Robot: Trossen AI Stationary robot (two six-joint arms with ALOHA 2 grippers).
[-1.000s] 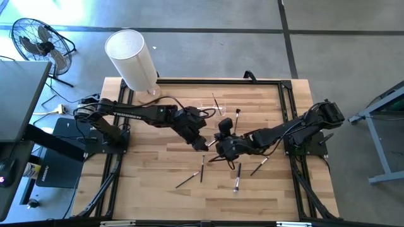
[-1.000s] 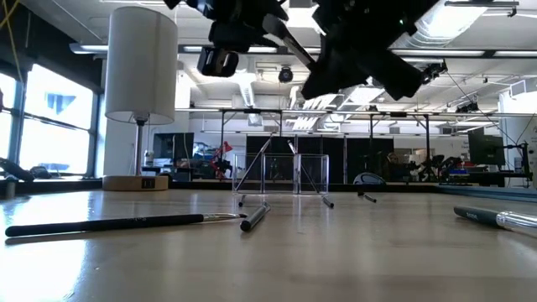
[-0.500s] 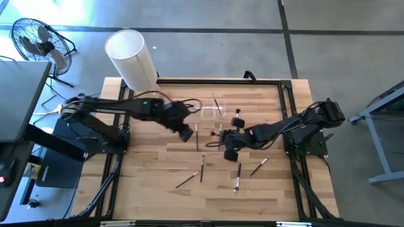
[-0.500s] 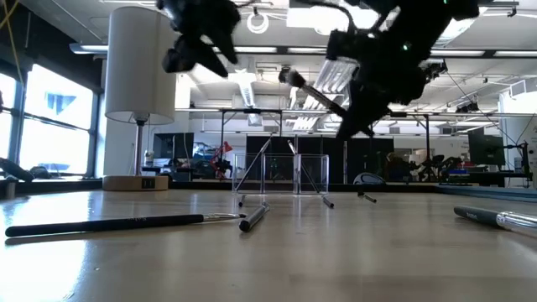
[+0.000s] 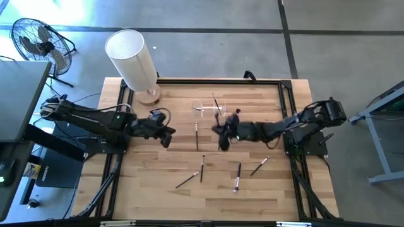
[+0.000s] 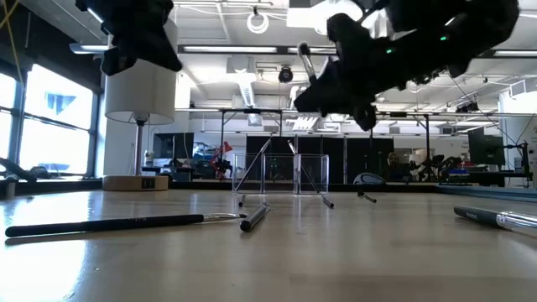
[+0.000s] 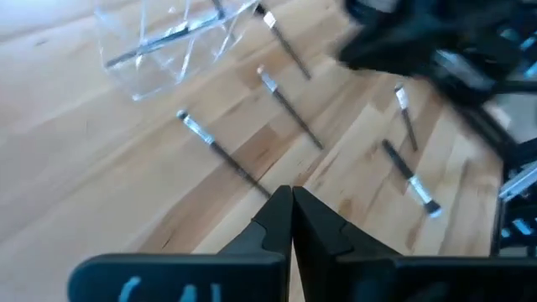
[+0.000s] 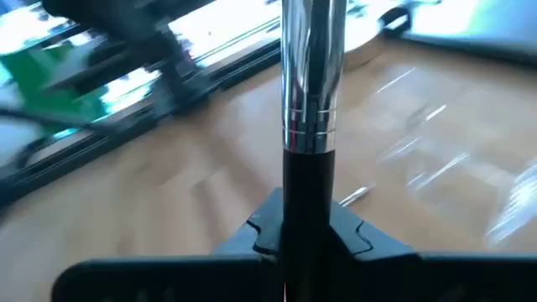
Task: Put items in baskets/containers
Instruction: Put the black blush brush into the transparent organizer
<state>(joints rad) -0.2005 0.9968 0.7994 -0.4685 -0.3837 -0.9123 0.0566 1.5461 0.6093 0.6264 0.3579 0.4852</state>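
Observation:
My right gripper (image 5: 222,135) hangs above the table's middle, just near of the clear container (image 5: 208,108), and is shut on a dark-handled brush (image 8: 312,75) with a silver collar. The container stands at the far middle with brushes leaning in it. My left gripper (image 7: 291,204) is shut on nothing, drawn back over the table's left part (image 5: 168,137). Several brushes lie flat on the wood: one (image 5: 196,135) between the grippers, one (image 5: 237,117) beside the container, others (image 5: 202,169) (image 5: 238,178) (image 5: 259,166) nearer the front. My right gripper pinches the brush between its two fingers on the dark handle (image 8: 304,189), just below the silver collar. The brush is lifted clear of the table and sticks up out of the gripper, tilted (image 6: 305,60).
A tall white cylinder (image 5: 131,55) on a wooden foot stands at the far left corner. A black frame runs along the table's edges (image 5: 278,82). Bare wood lies at the near left and along the front edge.
My left gripper has drawn back from the table's middle toward the left edge. My right gripper has gone a little toward the far edge and the container and has rolled, so the held brush now sticks more upright.

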